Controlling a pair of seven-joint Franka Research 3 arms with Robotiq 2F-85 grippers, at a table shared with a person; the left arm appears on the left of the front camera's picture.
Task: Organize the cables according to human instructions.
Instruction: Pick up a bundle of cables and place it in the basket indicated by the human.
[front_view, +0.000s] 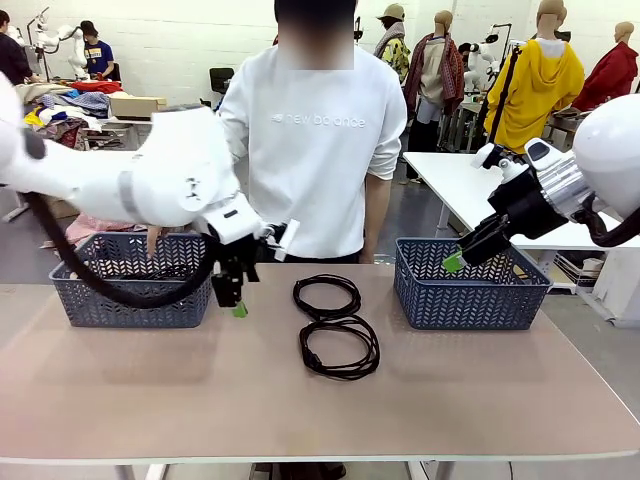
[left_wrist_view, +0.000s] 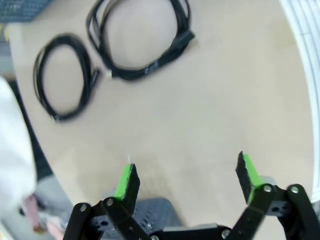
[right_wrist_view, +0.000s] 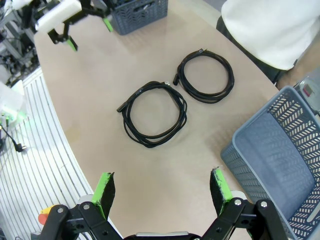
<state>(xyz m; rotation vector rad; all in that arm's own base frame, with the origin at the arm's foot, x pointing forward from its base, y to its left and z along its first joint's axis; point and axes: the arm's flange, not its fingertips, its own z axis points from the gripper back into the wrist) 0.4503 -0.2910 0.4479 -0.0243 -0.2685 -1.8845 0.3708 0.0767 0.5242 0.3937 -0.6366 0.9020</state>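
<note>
Two coiled black cables lie side by side mid-table: the far cable (front_view: 296, 297) nearer the person, the near cable (front_view: 303, 355) toward me. My left gripper (front_view: 233, 302) hangs open and empty just in front of the left basket (front_view: 130, 300), left of both coils. In the left wrist view its green pads (left_wrist_view: 127, 175) frame bare table, with the smaller cable (left_wrist_view: 86, 75) and larger cable (left_wrist_view: 150, 70) ahead. My right gripper (front_view: 458, 258) hovers open over the table in front of the right basket (front_view: 470, 300). In the right wrist view the right gripper (right_wrist_view: 162, 179) is open, the larger cable (right_wrist_view: 150, 141) and smaller cable (right_wrist_view: 231, 75) beyond it.
A person in a white sweatshirt (front_view: 310, 150) stands at the far edge, one hand (front_view: 152, 240) lowered over the left basket. The right wrist view shows the right basket's wall (right_wrist_view: 280, 160), the left gripper (right_wrist_view: 90, 32) far off, and the table's front edge (right_wrist_view: 60, 145).
</note>
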